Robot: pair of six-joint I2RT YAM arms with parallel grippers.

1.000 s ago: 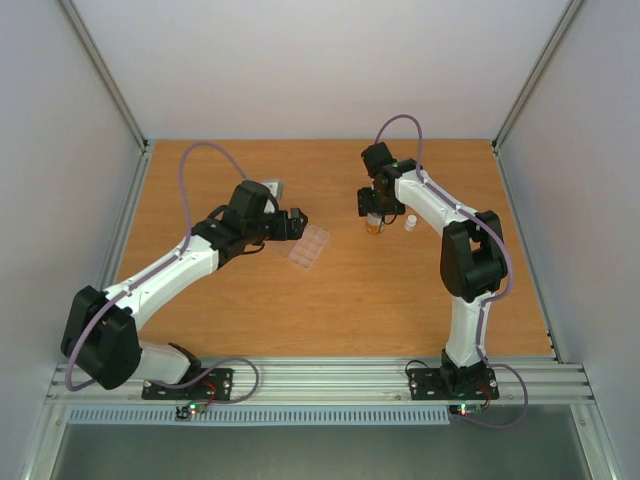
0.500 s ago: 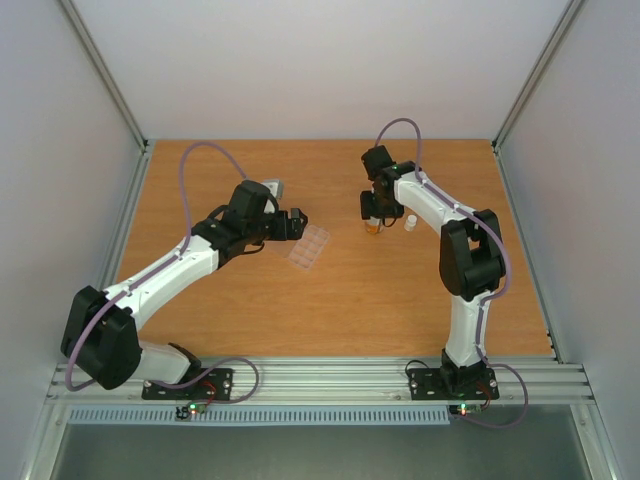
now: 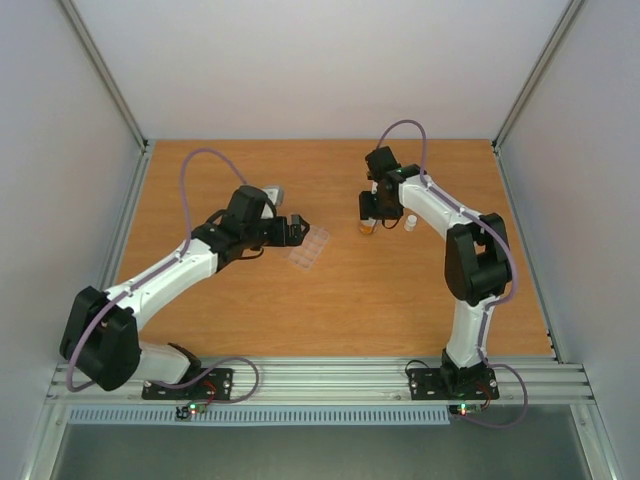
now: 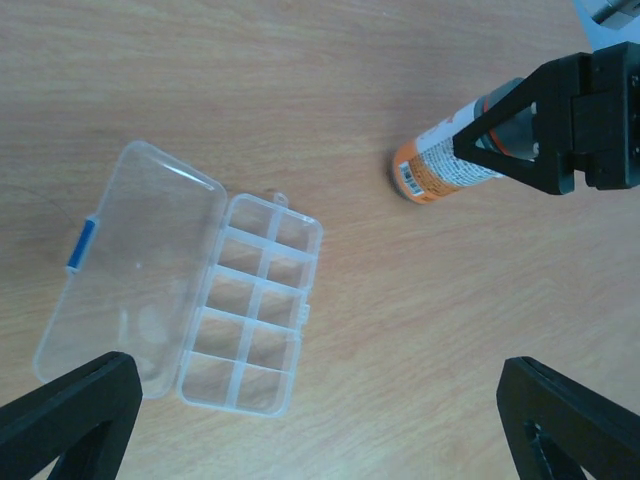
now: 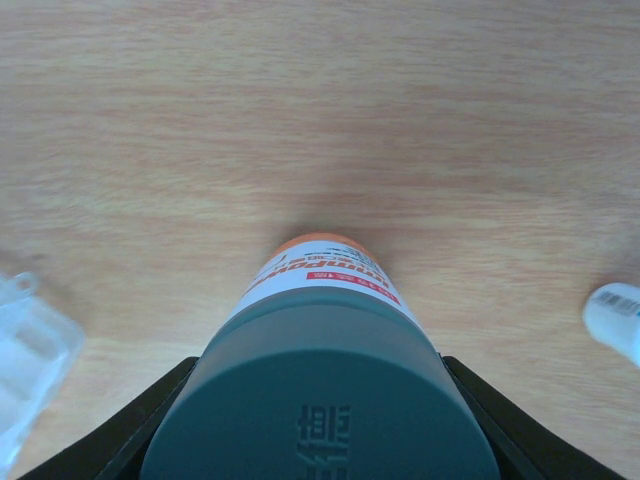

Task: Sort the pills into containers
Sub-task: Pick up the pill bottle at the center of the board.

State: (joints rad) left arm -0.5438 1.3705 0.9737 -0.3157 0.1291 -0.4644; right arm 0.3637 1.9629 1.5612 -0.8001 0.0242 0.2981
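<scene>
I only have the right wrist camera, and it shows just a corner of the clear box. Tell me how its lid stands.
Observer: The lid of the pill box is swung fully open and lies flat beside the base.
Operator: Now report what is in the compartments.
Observer: The cells look empty in the left wrist view; nothing shows in any of them.
</scene>
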